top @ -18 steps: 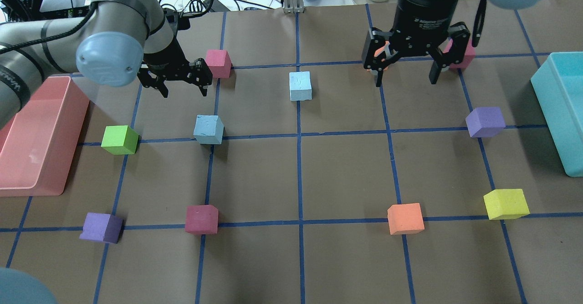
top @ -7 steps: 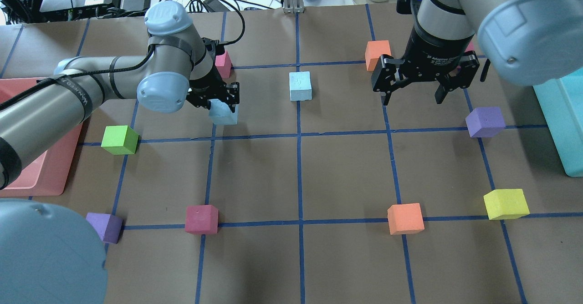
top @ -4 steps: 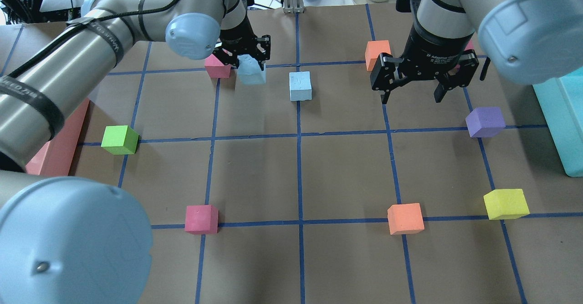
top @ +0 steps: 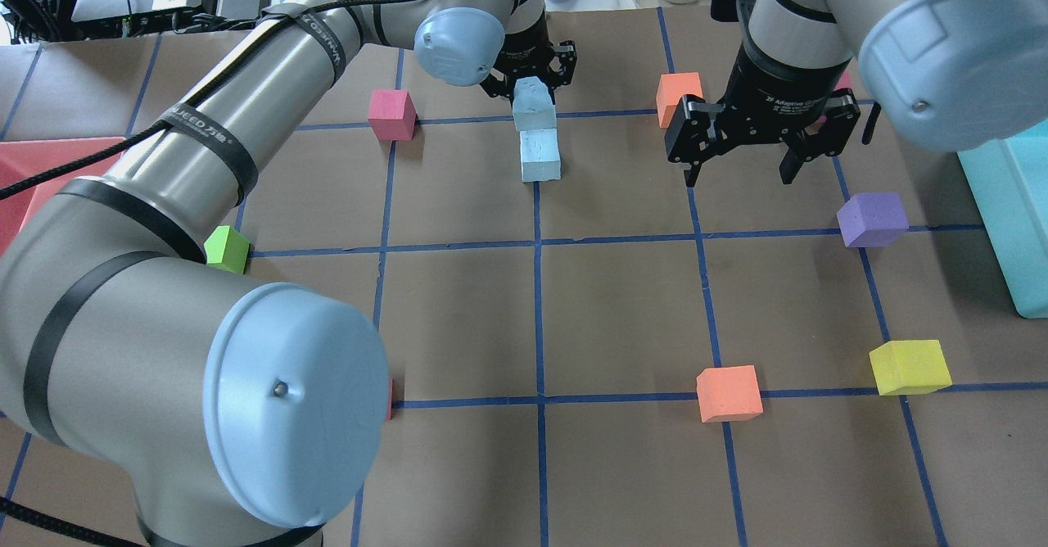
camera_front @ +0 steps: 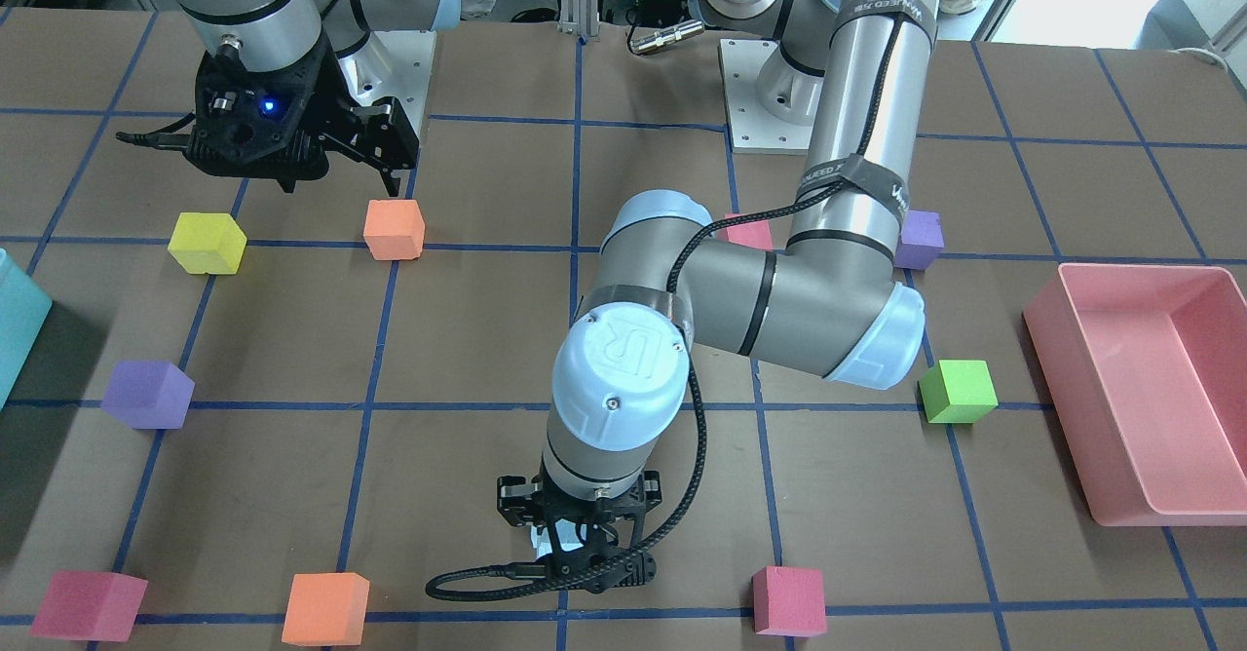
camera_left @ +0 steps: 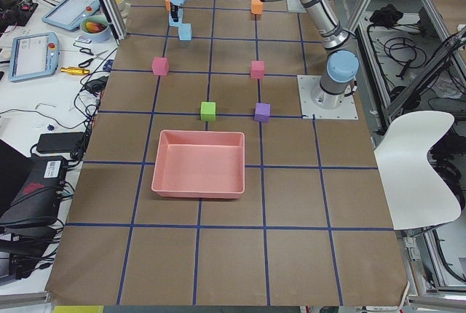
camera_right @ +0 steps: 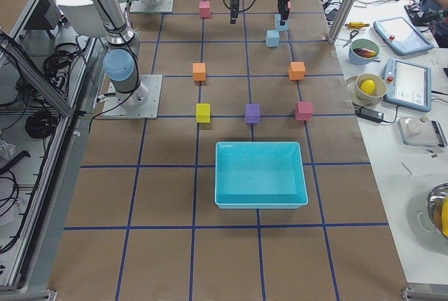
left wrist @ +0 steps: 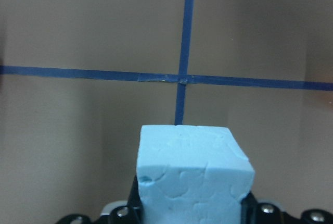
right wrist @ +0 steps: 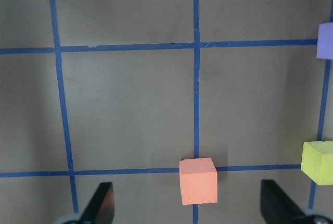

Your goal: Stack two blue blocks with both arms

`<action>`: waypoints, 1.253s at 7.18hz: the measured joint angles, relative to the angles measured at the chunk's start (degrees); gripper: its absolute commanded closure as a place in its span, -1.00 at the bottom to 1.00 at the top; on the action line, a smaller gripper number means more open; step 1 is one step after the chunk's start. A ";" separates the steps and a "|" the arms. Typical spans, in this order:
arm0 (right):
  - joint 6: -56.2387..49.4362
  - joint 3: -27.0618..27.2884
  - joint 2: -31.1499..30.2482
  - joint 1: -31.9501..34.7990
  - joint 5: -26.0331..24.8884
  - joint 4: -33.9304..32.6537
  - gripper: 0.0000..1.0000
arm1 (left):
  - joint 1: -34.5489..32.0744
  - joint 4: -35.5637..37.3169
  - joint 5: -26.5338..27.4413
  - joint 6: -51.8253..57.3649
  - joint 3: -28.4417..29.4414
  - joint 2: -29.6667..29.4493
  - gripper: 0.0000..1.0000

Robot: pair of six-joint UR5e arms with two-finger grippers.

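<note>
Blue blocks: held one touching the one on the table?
No. In the overhead view the held block abuts the table block in outline, but it hangs well above it.

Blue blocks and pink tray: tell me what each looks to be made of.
Held blue block: likely foam; matte, chalky faces with crackled lines and small dents. Blue block on the table: looks the same, matte with scuffed marks on top. Pink tray: probably moulded plastic; smooth, one-colour walls with rounded corners and a faint sheen.
</note>
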 measured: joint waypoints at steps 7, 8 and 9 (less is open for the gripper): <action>-0.01 -0.01 0.02 0.05 0.01 0.00 -1.00 | -1.28 -3.48 2.73 -1.00 -0.74 -0.72 -0.03; -0.01 0.02 0.02 0.05 0.03 0.00 -1.00 | -1.31 -3.39 2.66 -1.03 -0.80 -0.84 -0.94; -0.01 0.04 -0.01 0.05 0.04 0.00 -1.00 | -1.31 -3.12 2.67 -1.01 -0.83 -1.10 -1.00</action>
